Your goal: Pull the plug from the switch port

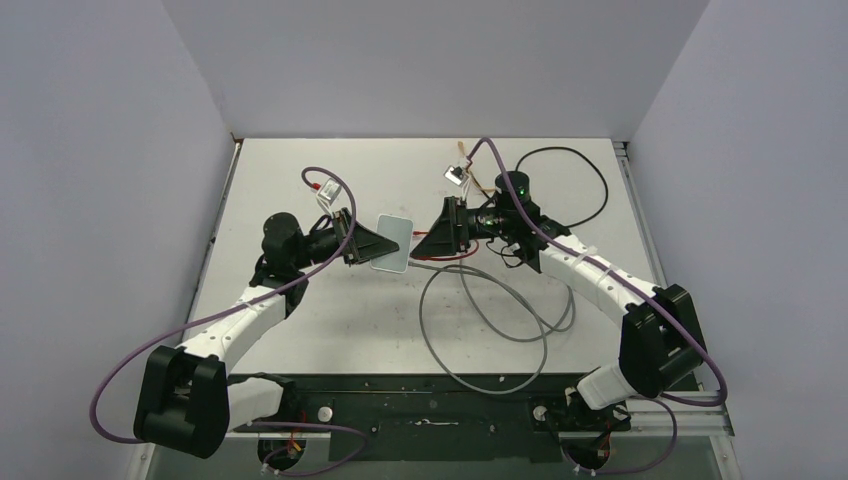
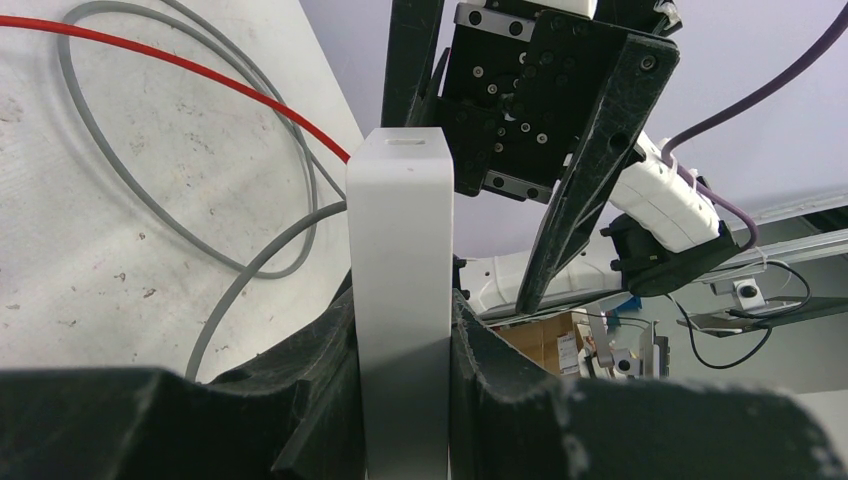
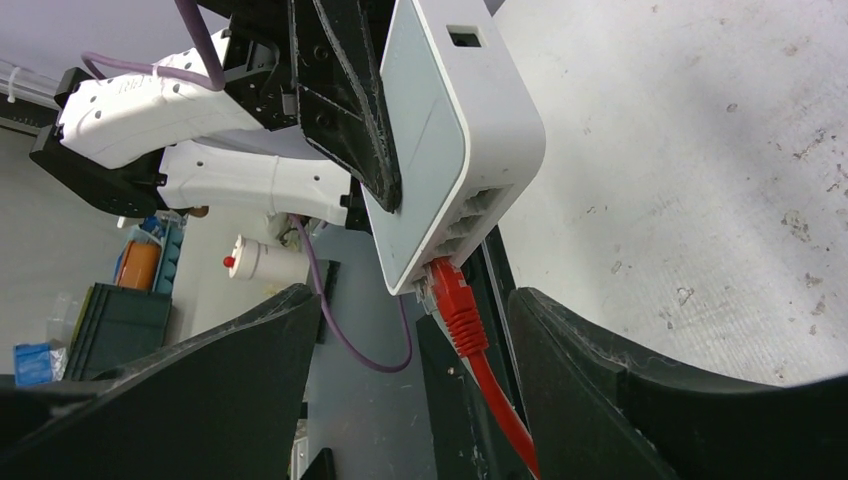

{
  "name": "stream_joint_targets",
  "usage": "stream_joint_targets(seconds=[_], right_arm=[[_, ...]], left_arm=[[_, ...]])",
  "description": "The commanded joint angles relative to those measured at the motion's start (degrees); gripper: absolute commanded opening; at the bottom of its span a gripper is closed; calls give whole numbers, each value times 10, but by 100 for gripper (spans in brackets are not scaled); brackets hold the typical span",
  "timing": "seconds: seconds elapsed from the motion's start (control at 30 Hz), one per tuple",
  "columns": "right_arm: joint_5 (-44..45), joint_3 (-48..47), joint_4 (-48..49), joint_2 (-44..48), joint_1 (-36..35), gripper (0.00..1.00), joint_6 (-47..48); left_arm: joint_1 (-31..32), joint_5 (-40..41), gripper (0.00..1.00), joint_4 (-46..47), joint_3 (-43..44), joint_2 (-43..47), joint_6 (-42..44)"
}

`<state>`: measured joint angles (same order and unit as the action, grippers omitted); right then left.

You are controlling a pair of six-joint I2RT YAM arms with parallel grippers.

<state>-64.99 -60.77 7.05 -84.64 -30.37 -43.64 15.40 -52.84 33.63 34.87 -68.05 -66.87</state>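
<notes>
Left gripper (image 2: 400, 335) is pinching switch (image 3: 440, 130); right gripper (image 3: 410, 305), spread, is straddling its plug (image 3: 455, 300); off-axis pulling risks yanking switch free.

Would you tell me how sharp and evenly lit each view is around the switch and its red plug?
Top external: soft, even light with no hard shadows, but the switch is small and its ports cannot be made out. Left wrist: the switch's edge is crisp, while the near fingers are dark and slightly blurred. Right wrist: the red plug is sharp, and the table is brightly lit, without glare.
</notes>
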Motion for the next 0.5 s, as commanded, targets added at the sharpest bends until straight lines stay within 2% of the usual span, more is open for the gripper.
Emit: stream_joint_targets(seconds=[0.0,0.2,0.3,0.47], right_arm=[[-15,4,38,3,-6,68,6],[-17,5,46,-5,-8,58,3],[-18,3,47,-9,-9,48,2],[-20,-1,49,-15,-11,40,2]], left_arm=[[-3,-7,0,47,36,13,-2],[-3,-3,0,47,36,13,-2],[-3,-3,0,47,36,13,-3],[-3,-4,0,45,36,14,-3]])
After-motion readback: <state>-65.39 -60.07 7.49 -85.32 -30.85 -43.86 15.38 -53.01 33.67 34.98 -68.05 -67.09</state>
